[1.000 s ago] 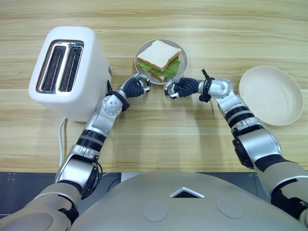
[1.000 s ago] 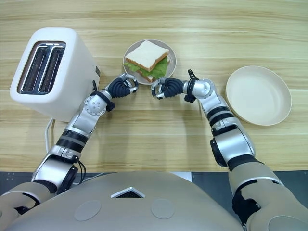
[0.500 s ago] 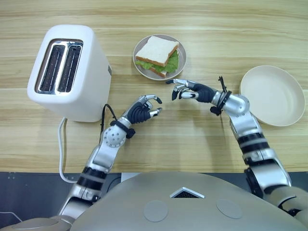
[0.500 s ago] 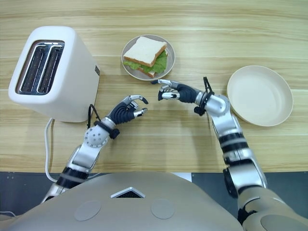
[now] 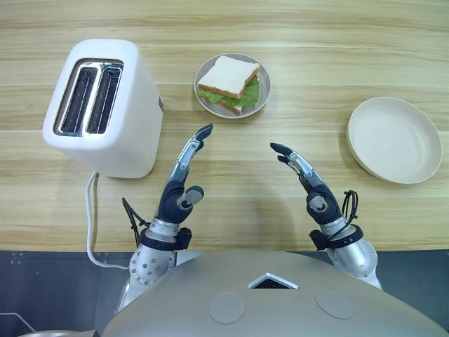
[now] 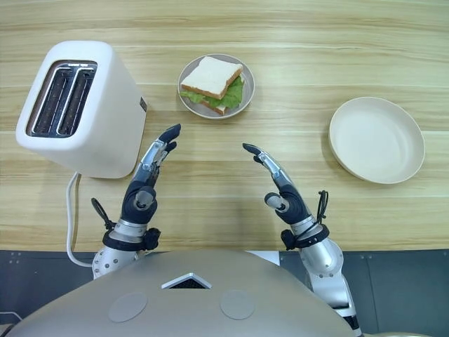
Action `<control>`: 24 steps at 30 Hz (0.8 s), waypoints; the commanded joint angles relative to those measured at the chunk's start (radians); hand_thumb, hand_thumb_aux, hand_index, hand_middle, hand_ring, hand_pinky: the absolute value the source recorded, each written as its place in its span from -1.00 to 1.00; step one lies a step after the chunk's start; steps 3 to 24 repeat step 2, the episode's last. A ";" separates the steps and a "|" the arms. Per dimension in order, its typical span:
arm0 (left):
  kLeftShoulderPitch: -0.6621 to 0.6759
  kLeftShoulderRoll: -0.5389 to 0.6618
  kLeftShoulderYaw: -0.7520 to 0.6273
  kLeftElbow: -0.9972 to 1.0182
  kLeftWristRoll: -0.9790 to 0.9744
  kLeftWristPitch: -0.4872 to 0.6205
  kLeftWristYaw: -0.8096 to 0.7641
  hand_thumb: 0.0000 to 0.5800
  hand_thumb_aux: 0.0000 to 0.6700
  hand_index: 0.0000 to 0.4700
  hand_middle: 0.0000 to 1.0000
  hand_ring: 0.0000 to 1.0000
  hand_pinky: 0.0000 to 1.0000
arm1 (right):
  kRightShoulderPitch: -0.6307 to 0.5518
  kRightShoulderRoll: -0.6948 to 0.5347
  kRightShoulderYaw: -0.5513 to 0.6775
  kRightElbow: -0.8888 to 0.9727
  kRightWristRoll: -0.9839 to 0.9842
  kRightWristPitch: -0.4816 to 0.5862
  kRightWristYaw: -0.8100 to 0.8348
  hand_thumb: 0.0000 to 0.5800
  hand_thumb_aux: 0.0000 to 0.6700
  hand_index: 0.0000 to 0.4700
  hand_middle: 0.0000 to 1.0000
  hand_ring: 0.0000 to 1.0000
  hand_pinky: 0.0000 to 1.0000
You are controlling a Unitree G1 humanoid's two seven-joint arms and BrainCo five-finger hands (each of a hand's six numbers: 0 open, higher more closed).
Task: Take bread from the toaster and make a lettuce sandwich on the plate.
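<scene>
Sandwich looks complete on the plate at twelve o'clock; left hand and right hand, both spread empty, should retreat toward six, avoiding the toaster.

Sandwich sits on plate; both hands empty, fingers straight.

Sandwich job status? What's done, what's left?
Done: the sandwich, bread over lettuce over bread, sits on the grey plate, and the toaster slots look empty. In hand: nothing. The left hand and right hand are open, short of the plate. Left: nothing that I can see.
</scene>
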 commanded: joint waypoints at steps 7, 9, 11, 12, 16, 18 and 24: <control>0.063 -0.014 -0.008 -0.048 0.031 -0.006 0.020 -1.00 -1.00 -1.00 -1.00 -1.00 -1.00 | 0.009 -0.027 0.035 -0.044 0.010 0.009 0.026 -1.00 -1.00 -1.00 -0.88 -0.88 -0.88; 0.063 -0.014 -0.008 -0.048 0.031 -0.006 0.020 -1.00 -1.00 -1.00 -1.00 -1.00 -1.00 | 0.009 -0.027 0.035 -0.044 0.010 0.009 0.026 -1.00 -1.00 -1.00 -0.88 -0.88 -0.88; 0.063 -0.014 -0.008 -0.048 0.031 -0.006 0.020 -1.00 -1.00 -1.00 -1.00 -1.00 -1.00 | 0.009 -0.027 0.035 -0.044 0.010 0.009 0.026 -1.00 -1.00 -1.00 -0.88 -0.88 -0.88; 0.063 -0.014 -0.008 -0.048 0.031 -0.006 0.020 -1.00 -1.00 -1.00 -1.00 -1.00 -1.00 | 0.009 -0.027 0.035 -0.044 0.010 0.009 0.026 -1.00 -1.00 -1.00 -0.88 -0.88 -0.88; 0.063 -0.014 -0.008 -0.048 0.031 -0.006 0.020 -1.00 -1.00 -1.00 -1.00 -1.00 -1.00 | 0.009 -0.027 0.035 -0.044 0.010 0.009 0.026 -1.00 -1.00 -1.00 -0.88 -0.88 -0.88; 0.063 -0.014 -0.008 -0.048 0.031 -0.006 0.020 -1.00 -1.00 -1.00 -1.00 -1.00 -1.00 | 0.009 -0.027 0.035 -0.044 0.010 0.009 0.026 -1.00 -1.00 -1.00 -0.88 -0.88 -0.88; 0.063 -0.014 -0.008 -0.048 0.031 -0.006 0.020 -1.00 -1.00 -1.00 -1.00 -1.00 -1.00 | 0.009 -0.027 0.035 -0.044 0.010 0.009 0.026 -1.00 -1.00 -1.00 -0.88 -0.88 -0.88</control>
